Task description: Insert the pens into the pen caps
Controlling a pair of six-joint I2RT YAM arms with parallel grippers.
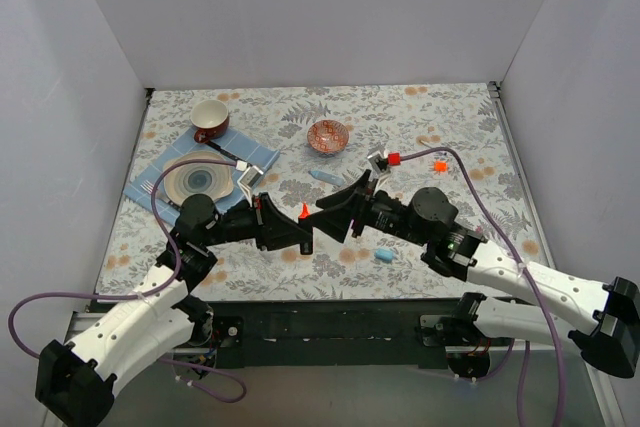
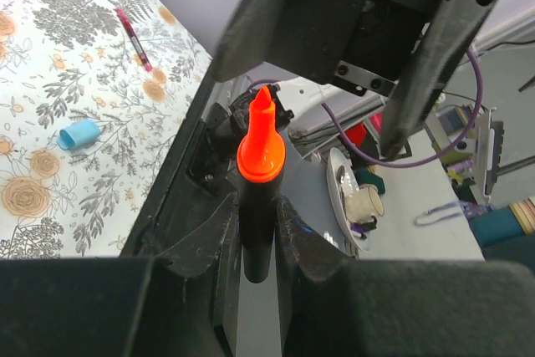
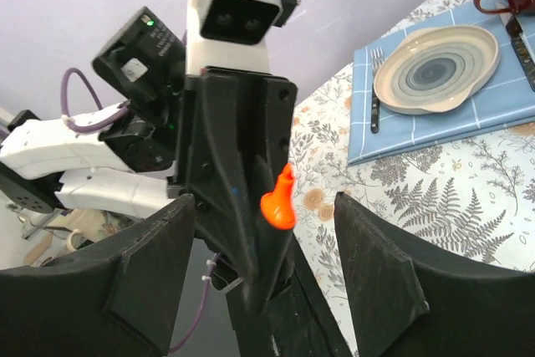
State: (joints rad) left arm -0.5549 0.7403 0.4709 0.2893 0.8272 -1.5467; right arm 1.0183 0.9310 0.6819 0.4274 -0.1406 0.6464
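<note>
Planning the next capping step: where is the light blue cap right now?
Top view: the light blue cap lies on the tablecloth right of centre, near the front edge, just on the near side of the right arm.

bright, even light; soft shadows; near wrist-view foregrounds blurred.

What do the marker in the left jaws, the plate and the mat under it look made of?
Marker: plastic by the look, with a matte black barrel and a smooth moulded orange tip. Plate: likely glazed ceramic, with a slight sheen, concentric rings and an uneven rim. Mat: probably cloth, matte blue with a pale grid; could be vinyl.
</note>
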